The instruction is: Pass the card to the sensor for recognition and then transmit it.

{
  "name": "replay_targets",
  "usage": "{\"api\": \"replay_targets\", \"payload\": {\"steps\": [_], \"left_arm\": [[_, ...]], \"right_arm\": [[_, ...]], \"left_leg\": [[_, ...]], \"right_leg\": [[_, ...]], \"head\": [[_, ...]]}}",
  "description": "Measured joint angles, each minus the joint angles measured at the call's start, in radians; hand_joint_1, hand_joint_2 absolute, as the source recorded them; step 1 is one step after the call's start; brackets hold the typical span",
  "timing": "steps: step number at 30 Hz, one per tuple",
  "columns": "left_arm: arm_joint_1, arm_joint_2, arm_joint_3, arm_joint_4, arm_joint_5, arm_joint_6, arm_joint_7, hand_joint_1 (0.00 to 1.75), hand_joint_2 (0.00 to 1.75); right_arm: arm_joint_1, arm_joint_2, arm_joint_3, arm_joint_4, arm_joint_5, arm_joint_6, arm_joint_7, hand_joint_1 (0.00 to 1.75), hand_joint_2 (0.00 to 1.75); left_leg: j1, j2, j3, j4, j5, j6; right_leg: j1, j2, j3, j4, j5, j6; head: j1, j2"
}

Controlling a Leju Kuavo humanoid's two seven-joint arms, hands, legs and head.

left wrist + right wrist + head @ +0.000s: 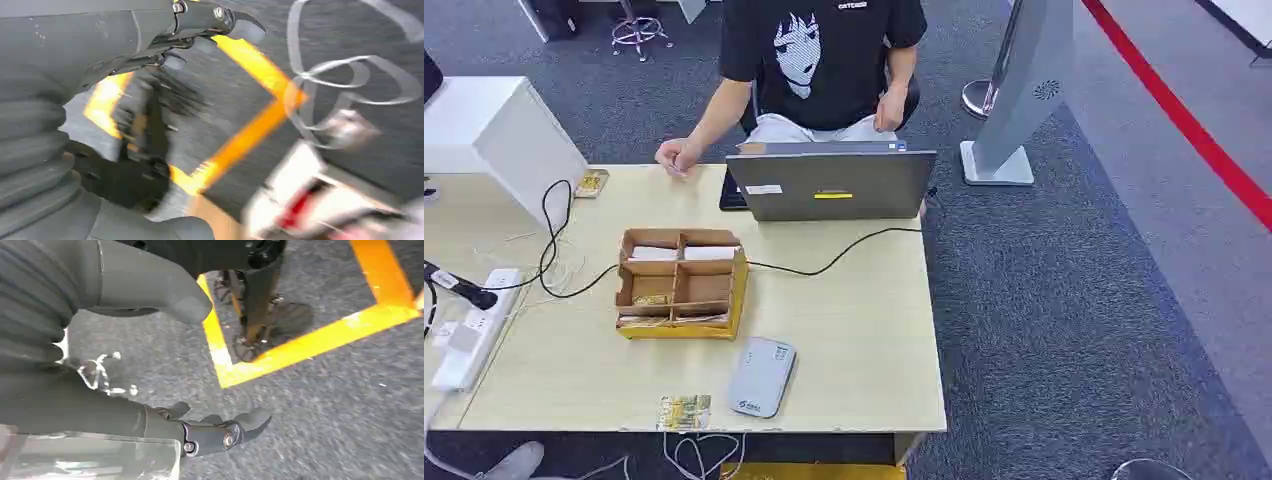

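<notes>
A gold patterned card (pixel 684 411) lies at the table's near edge, just left of the flat grey sensor (pixel 762 376). Behind them stands a cardboard box (pixel 627 285) with compartments; white cards lie in its far cells and a gold one in a near cell. In the left wrist view my left hand (pixel 165 35) hangs over the carpet, blurred, fingers and thumb apart around nothing. My right hand (pixel 60 390) also hangs over the floor, its thumb (pixel 185 305) far from its fingers (pixel 225 432), holding nothing.
A person sits behind a grey laptop (pixel 831 185) at the far edge, one hand near another gold card (pixel 591 183). A black cable crosses the table (pixel 864 330) to a power strip (pixel 469 330) at the left. Yellow tape (pixel 310 345) marks the carpet.
</notes>
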Motion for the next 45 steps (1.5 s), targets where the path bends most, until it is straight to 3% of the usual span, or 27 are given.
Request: {"api": "replay_targets", "payload": {"steps": [5,9,13,16,18,20,24,27,31,33,35,37,39,41,43,45], "left_arm": [[0.001,0.036,0.084,-0.002,0.093,-0.164,-0.159,0.00,1.75],[0.001,0.043,0.175,-0.068,0.153,-0.191,-0.286,0.00,1.75],[0.003,-0.083,0.240,-0.342,0.167,-0.183,-0.212,0.00,1.75],[0.007,-0.169,0.262,-0.552,0.217,-0.143,-0.233,0.00,1.75],[0.045,-0.204,0.227,-0.697,0.348,-0.025,-0.230,0.00,1.75],[0.110,-0.222,0.138,-0.835,0.440,0.082,-0.270,0.00,1.75],[0.250,-0.254,-0.077,-1.202,0.398,0.283,-0.312,0.00,1.75],[0.312,-0.262,-0.199,-1.404,0.384,0.343,-0.314,0.00,1.75],[0.351,-0.277,-0.279,-1.542,0.362,0.345,-0.314,0.00,1.75],[0.370,-0.279,-0.302,-1.618,0.242,0.349,-0.314,0.00,1.75],[0.392,-0.282,-0.348,-1.726,0.066,0.399,-0.314,0.00,1.75],[0.407,-0.277,-0.435,-1.824,-0.165,0.482,-0.315,0.00,1.75],[0.405,-0.244,-0.531,-1.857,-0.351,0.588,-0.307,0.00,1.75],[0.379,-0.189,-0.606,-1.856,-0.473,0.640,-0.251,0.00,1.75],[0.309,-0.092,-0.666,-1.820,-0.629,0.678,-0.139,0.00,1.75],[0.195,0.030,-0.721,-1.723,-0.776,0.658,-0.002,0.00,1.75]], "right_arm": [[-0.005,-0.001,-0.041,0.000,-0.038,0.042,-0.062,0.00,1.75],[-0.010,-0.003,-0.079,0.000,-0.064,0.066,-0.103,0.00,1.75],[-0.012,-0.003,-0.114,0.000,-0.076,0.065,-0.114,0.00,1.75],[-0.014,-0.003,-0.137,0.001,-0.089,0.076,-0.081,0.00,1.75],[-0.014,-0.003,-0.153,0.001,-0.090,0.079,-0.068,0.00,1.75],[-0.014,-0.003,-0.171,0.001,-0.106,0.082,-0.053,0.00,1.75],[-0.018,0.000,-0.211,0.001,-0.121,0.079,-0.017,0.00,1.75],[-0.022,0.006,-0.224,0.001,-0.121,0.079,-0.012,0.00,1.75],[-0.022,0.009,-0.237,0.001,-0.121,0.079,-0.009,0.00,1.75],[-0.022,0.010,-0.241,0.001,-0.121,0.077,0.001,0.00,1.75],[-0.022,0.011,-0.245,0.001,-0.118,0.079,0.011,0.00,1.75],[-0.023,0.013,-0.248,0.001,-0.097,0.084,0.025,0.00,1.75],[-0.024,0.014,-0.248,0.001,-0.067,0.097,0.041,0.00,1.75],[-0.026,0.014,-0.246,0.002,-0.041,0.113,0.050,0.00,1.75],[-0.028,0.014,-0.233,0.002,-0.007,0.130,0.061,0.00,1.75],[-0.035,0.014,-0.218,0.002,0.027,0.149,0.066,0.00,1.75]], "left_leg": [[0.001,0.000,0.000,0.000,0.000,0.000],[0.001,0.000,0.000,0.000,0.000,0.000],[0.000,-0.001,-0.001,0.000,0.000,0.000],[0.000,-0.001,-0.001,0.000,0.000,0.000],[0.000,0.001,0.001,0.000,-0.001,-0.001],[0.000,0.001,0.002,0.001,-0.001,0.000],[0.002,-0.005,0.001,0.001,-0.001,-0.001],[0.002,-0.005,0.001,0.000,-0.001,-0.001],[0.002,-0.005,0.002,0.000,-0.001,-0.001],[0.002,-0.005,0.002,0.000,-0.001,-0.001],[0.001,-0.005,0.002,0.001,-0.001,-0.001],[0.001,-0.005,0.003,0.001,-0.001,-0.001],[0.001,-0.006,0.003,0.001,-0.001,-0.001],[0.001,-0.006,0.004,0.001,0.000,-0.001],[0.001,-0.008,0.005,0.000,0.001,-0.001],[0.001,-0.012,0.004,0.000,0.004,-0.003]], "right_leg": [[0.000,0.000,0.000,0.000,0.000,0.000],[0.000,0.000,0.000,0.000,0.000,0.000],[-0.001,-0.001,0.000,0.000,0.000,0.000],[0.000,-0.001,0.001,0.000,0.000,0.000],[0.000,0.001,0.001,0.000,0.000,0.000],[0.000,0.001,0.001,0.000,0.000,0.000],[0.002,-0.006,0.001,0.000,-0.004,-0.001],[0.002,-0.006,0.003,0.000,-0.004,-0.001],[0.002,-0.006,0.004,0.000,-0.004,-0.001],[0.002,-0.005,0.003,0.000,-0.003,-0.001],[0.001,-0.006,0.002,-0.001,-0.004,-0.001],[0.001,-0.006,0.003,-0.001,-0.004,-0.001],[0.001,-0.006,0.003,-0.001,-0.003,-0.001],[0.001,-0.006,0.003,-0.001,-0.003,-0.001],[0.001,-0.008,0.003,0.000,-0.003,-0.002],[0.001,-0.012,0.003,0.001,-0.003,-0.003]], "head": [[0.000,0.000],[0.000,0.000],[0.002,0.000],[0.005,0.000],[0.007,0.000],[0.003,0.000],[0.005,0.000],[0.004,0.000],[0.004,0.000],[0.004,0.000],[0.004,0.000],[0.003,0.000],[0.004,0.000],[0.003,0.000],[0.003,0.000],[0.002,0.000]]}}
